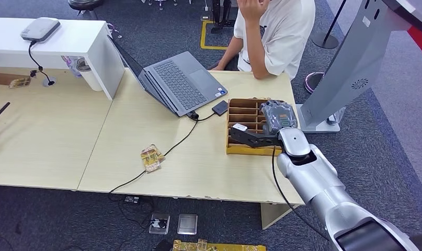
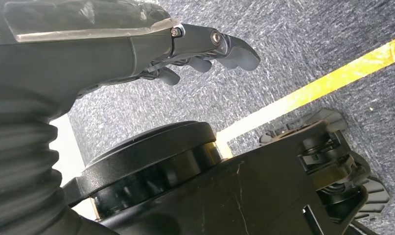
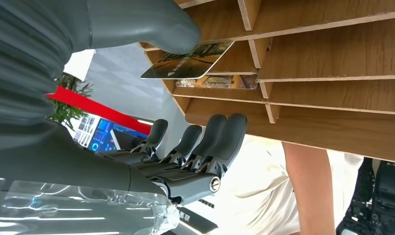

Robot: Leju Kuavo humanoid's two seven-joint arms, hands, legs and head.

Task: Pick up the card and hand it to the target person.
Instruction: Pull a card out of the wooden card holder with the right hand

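I take the wooden organizer [image 1: 250, 128] as my landmark. It sits on the counter [image 1: 198, 157] near the far right corner, just beside the laptop [image 1: 182, 83] and its black adapter [image 1: 219, 108].

My right hand [image 1: 255, 137] reaches over the organizer's near side. In the right wrist view, the thumb [image 3: 151, 24] rests on the card [image 3: 190, 61], which tilts with one edge out of its slot and the other against a divider; a second card [image 3: 217, 82] lies flat in the slot behind it. The dark fingers [image 3: 205, 142] are spread and stand apart from the card, so I judge the hand open, with the card touched but not gripped. The tilt probably exposes an edge for pinching.

My left hand [image 2: 205, 49] hangs over the carpet with fingers loosely extended, holding nothing.

Clearance: the thin dividers crowd the card closely, so I would lift away from the slot before moving sideways. The person [image 1: 271, 36] sits at the counter's far edge, just beyond the organizer. The laptop cable [image 1: 167, 151] runs well to the organizer's left, outside that handover line.
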